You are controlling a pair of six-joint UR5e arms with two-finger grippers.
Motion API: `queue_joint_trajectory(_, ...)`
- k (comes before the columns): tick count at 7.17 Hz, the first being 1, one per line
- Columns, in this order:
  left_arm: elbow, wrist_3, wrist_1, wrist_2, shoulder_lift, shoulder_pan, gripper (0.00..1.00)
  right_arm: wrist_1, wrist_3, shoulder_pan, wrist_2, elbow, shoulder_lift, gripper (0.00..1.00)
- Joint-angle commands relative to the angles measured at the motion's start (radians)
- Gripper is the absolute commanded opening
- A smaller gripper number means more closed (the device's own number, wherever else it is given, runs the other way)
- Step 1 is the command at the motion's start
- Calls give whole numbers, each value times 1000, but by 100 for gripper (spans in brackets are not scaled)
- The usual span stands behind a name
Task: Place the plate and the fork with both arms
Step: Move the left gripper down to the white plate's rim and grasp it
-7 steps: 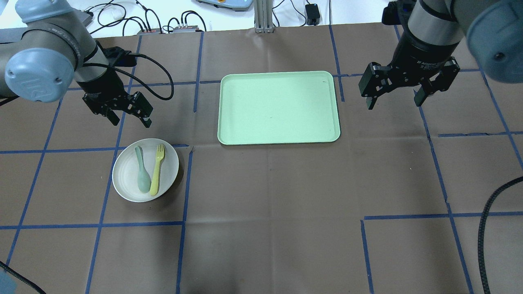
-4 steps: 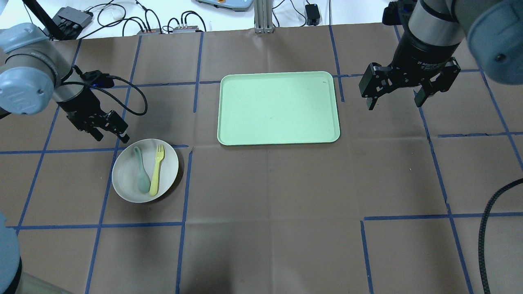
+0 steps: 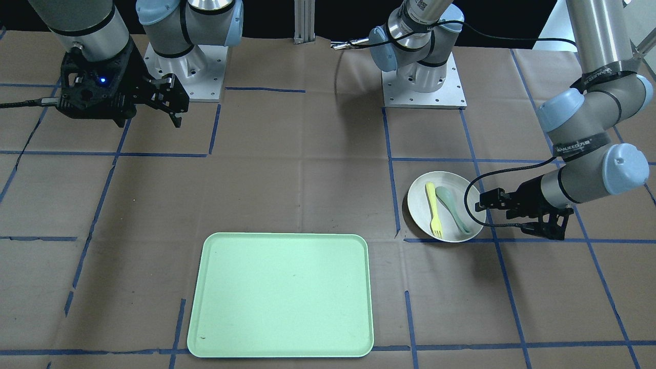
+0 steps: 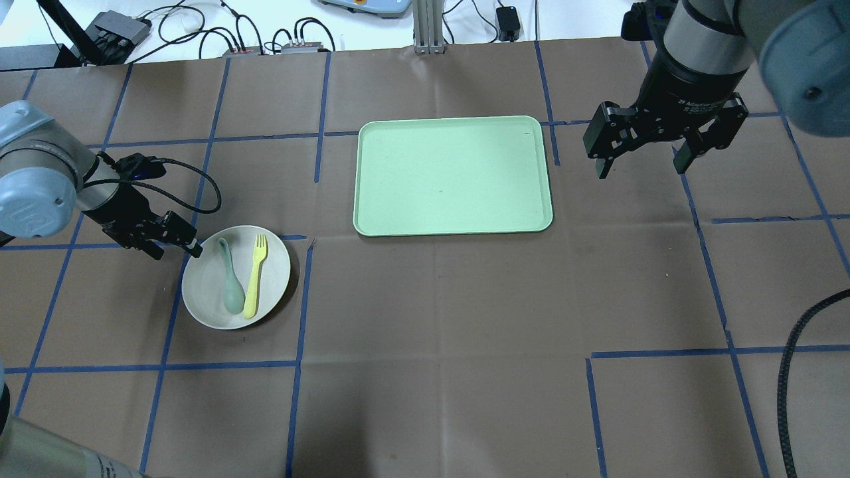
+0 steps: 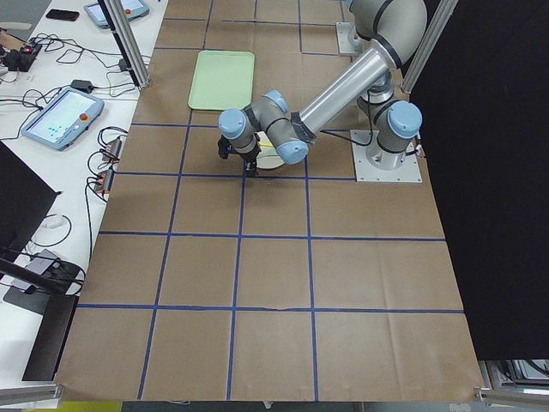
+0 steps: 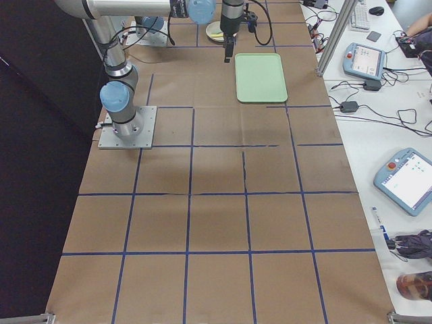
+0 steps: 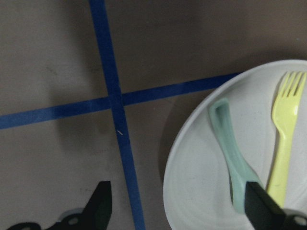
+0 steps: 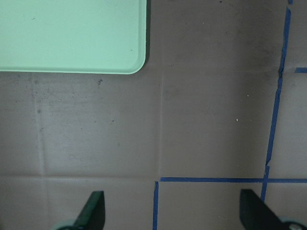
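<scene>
The off-white plate [image 4: 206,292] sits on the table at the left, with the pale yellow fork [image 4: 254,275] and a grey-green spoon [image 4: 230,279] lying on it. My left gripper [image 4: 178,251] is open and empty, low at the plate's far-left rim. In the left wrist view the plate's rim [image 7: 201,191] lies between the fingers, with the fork [image 7: 283,148] and the spoon [image 7: 232,153] on the right. My right gripper [image 4: 639,169] is open and empty. It hovers to the right of the tray, far from the plate.
The pale green tray [image 4: 451,176] lies at the middle back and is empty. Its corner shows in the right wrist view [image 8: 72,33]. Blue tape lines grid the brown table cover. Cables and boxes lie beyond the far edge.
My left gripper has moved left and toward me, coming down beside the plate's left rim. The right arm, plate, fork and spoon have not moved.
</scene>
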Motion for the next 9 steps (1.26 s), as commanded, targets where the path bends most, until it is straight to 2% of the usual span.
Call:
queue_joint_trajectory(1,-7,-2,17,-4,-33,8,84,0,0,-1,0,0,0,100)
queue_joint_trajectory(2,-8,-2,16,-6,-42,10,83,0,0,-1,0,0,0,100)
queue_joint_trajectory(4,-21,-3,13,-6,-45,8,58,0,0,1,2,0,0,100)
queue_joint_trajectory(6,-28,-5,13,-6,-44,8,29,2,-2,1,0,0,0,100)
queue_joint_trajectory(8,-28,-3,11,-6,-44,8,13,2,-2,1,0,0,0,100)
queue_joint_trajectory(9,-28,-3,11,-6,-44,8,8,2,-2,1,0,0,0,100)
